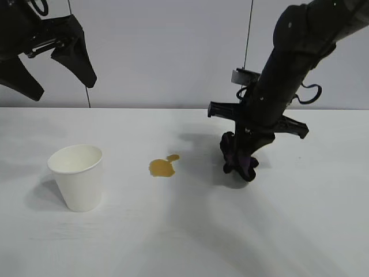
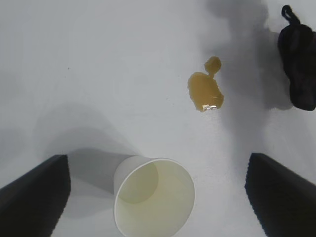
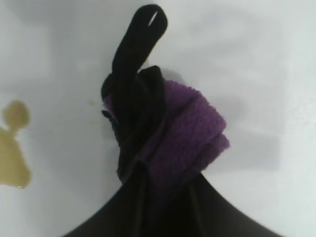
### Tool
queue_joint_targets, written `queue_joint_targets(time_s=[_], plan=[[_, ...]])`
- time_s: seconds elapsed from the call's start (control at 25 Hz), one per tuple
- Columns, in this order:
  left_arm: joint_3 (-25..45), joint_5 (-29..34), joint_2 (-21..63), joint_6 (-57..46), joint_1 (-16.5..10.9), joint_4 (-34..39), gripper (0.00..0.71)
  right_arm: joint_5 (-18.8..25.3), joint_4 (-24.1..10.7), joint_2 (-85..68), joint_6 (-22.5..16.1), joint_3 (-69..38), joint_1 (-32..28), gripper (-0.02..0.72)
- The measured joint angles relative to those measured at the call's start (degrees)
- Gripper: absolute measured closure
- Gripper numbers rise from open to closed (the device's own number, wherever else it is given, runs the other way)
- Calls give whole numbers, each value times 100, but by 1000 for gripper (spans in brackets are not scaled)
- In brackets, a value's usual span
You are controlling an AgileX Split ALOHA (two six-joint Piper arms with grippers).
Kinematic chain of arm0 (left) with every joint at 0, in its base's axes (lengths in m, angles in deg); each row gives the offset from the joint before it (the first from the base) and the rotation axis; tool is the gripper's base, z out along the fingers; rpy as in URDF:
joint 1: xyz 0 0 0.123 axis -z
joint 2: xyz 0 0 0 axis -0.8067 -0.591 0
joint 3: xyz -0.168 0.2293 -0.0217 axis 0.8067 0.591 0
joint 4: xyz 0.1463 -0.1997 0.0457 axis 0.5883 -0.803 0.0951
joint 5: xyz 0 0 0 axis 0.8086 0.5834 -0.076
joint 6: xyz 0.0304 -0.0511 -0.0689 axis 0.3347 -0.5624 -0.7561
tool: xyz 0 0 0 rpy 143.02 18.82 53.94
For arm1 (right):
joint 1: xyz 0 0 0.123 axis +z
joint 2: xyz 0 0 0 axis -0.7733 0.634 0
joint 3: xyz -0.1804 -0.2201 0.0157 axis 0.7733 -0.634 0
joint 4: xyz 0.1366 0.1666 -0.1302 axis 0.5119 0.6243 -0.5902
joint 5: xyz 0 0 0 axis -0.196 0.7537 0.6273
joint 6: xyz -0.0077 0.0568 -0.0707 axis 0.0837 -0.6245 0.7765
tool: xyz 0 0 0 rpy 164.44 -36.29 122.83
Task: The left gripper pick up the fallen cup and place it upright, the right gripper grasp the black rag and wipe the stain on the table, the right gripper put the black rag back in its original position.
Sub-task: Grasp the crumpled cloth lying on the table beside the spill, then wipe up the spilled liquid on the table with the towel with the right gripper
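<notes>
The white paper cup (image 1: 76,176) stands upright on the table (image 1: 173,231) at the left, mouth up (image 2: 153,197). High above it my left gripper (image 1: 64,89) hangs open and empty, its fingers (image 2: 34,192) wide either side of the cup in the left wrist view. An amber stain (image 1: 163,167) (image 2: 205,91) (image 3: 12,153) lies at the table's middle. To its right my right gripper (image 1: 245,154) (image 3: 168,177) points down, shut on the bunched black and purple rag (image 1: 239,160) (image 3: 173,128) (image 2: 297,66), whose lower folds reach the tabletop.
A grey wall (image 1: 173,52) runs behind the table's far edge. Bare white tabletop stretches in front of the cup, stain and rag. A black loop of the rag (image 3: 143,29) sticks out beyond the fingers.
</notes>
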Motion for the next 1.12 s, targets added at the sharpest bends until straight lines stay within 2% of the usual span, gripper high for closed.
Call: queue_joint_targets(time_s=[0.16, 0.32, 0.48, 0.6, 0.76, 0.96, 1.12], plan=[[0, 0, 0, 0, 0, 0, 17, 89, 22, -49, 23, 520, 369, 598], [0, 0, 0, 0, 0, 0, 17, 10, -27, 127, 55, 678, 1042, 598], [0, 24, 0, 0, 0, 0, 17, -189, -376, 477, 74, 684, 1631, 598], [0, 43, 0, 0, 0, 0, 17, -320, -648, 730, -36, 684, 1829, 598], [0, 67, 0, 0, 0, 17, 17, -373, -1081, 970, -381, 684, 1844, 598], [0, 84, 0, 0, 0, 17, 17, -450, -1753, 1016, -1336, 707, 1711, 598], [0, 84, 0, 0, 0, 17, 17, -450, -1885, 1016, -1651, 724, 1289, 598]])
